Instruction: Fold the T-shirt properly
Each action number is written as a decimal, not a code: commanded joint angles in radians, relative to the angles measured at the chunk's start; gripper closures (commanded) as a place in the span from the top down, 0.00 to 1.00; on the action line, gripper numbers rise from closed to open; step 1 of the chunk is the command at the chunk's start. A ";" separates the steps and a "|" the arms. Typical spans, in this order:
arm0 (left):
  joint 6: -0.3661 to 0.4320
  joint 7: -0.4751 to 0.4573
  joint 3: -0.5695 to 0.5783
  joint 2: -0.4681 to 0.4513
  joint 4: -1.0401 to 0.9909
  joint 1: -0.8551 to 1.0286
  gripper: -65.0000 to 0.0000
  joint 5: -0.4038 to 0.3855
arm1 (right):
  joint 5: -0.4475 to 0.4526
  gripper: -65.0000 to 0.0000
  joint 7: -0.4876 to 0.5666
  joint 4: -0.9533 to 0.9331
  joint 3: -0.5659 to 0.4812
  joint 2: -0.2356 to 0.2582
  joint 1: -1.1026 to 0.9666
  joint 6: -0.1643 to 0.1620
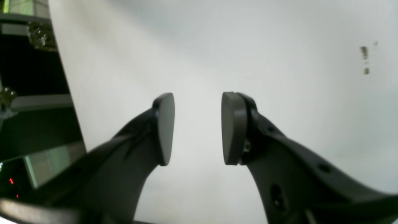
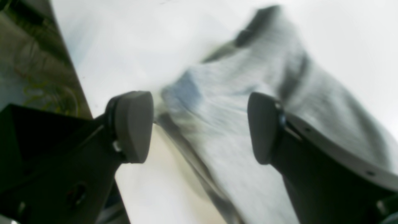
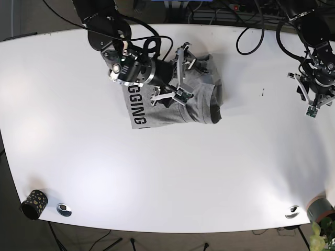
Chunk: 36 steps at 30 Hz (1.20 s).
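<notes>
The grey T-shirt (image 3: 196, 104) lies partly folded and bunched at the table's upper middle, with dark lettering (image 3: 137, 107) showing on its left part. My right gripper (image 3: 184, 78) hovers open over the shirt's middle. In the right wrist view the blurred cloth (image 2: 224, 102) fills the space between and beyond the spread fingers of the right gripper (image 2: 200, 127), which hold nothing. My left gripper (image 3: 310, 102) is far off at the table's right side. In the left wrist view the left gripper (image 1: 197, 127) is open over the bare white table (image 1: 279, 62).
A black patterned cup (image 3: 33, 204) and a metal disc (image 3: 64, 209) sit at the front left corner. Another disc (image 3: 292, 211) and a grey pot (image 3: 320, 209) sit at the front right. Cables (image 3: 246, 31) hang over the far edge. The table edge (image 1: 67, 84) runs close on the left.
</notes>
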 commanded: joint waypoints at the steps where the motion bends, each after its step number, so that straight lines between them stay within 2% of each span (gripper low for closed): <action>1: 0.002 -0.017 -0.016 -0.012 0.011 -0.009 0.36 -0.007 | -0.032 0.70 0.021 -0.015 -0.022 -0.020 0.031 0.007; 5: 0.002 -0.017 -0.019 -0.009 0.011 0.002 0.36 -0.007 | -0.043 0.70 0.021 -0.053 -0.057 -0.048 0.051 0.008; 10: 0.002 -0.017 -0.002 -0.006 0.011 0.026 0.36 -0.007 | -0.048 0.69 0.048 -0.119 -0.054 -0.074 0.056 0.005; 12: 0.002 -0.017 0.006 -0.006 0.011 0.034 0.35 -0.007 | -0.048 0.65 0.076 -0.139 -0.054 -0.072 0.064 0.002; 16: 0.002 -0.017 0.006 -0.006 0.011 0.040 0.35 -0.008 | -0.048 0.41 0.102 -0.188 -0.055 -0.072 0.065 0.001; 18: 0.002 -0.017 0.006 -0.006 0.011 0.040 0.35 -0.008 | -0.045 0.20 0.102 -0.183 -0.055 -0.074 0.067 0.001; 21: 0.002 -0.017 0.006 -0.006 0.010 0.040 0.35 -0.008 | -0.042 0.02 0.102 -0.151 -0.055 -0.074 0.062 0.001; 22: 0.002 -0.017 0.006 -0.006 0.010 0.040 0.35 -0.008 | -0.043 0.00 0.102 -0.142 -0.055 -0.074 0.061 0.001; 30: 0.002 -0.017 0.007 -0.006 0.003 0.040 0.35 -0.008 | -0.039 0.00 0.094 0.008 -0.054 -0.072 0.001 0.004; 36: 0.002 -0.017 0.027 -0.006 -0.032 0.039 0.35 -0.008 | -0.037 0.00 0.051 0.070 -0.060 -0.072 -0.062 0.008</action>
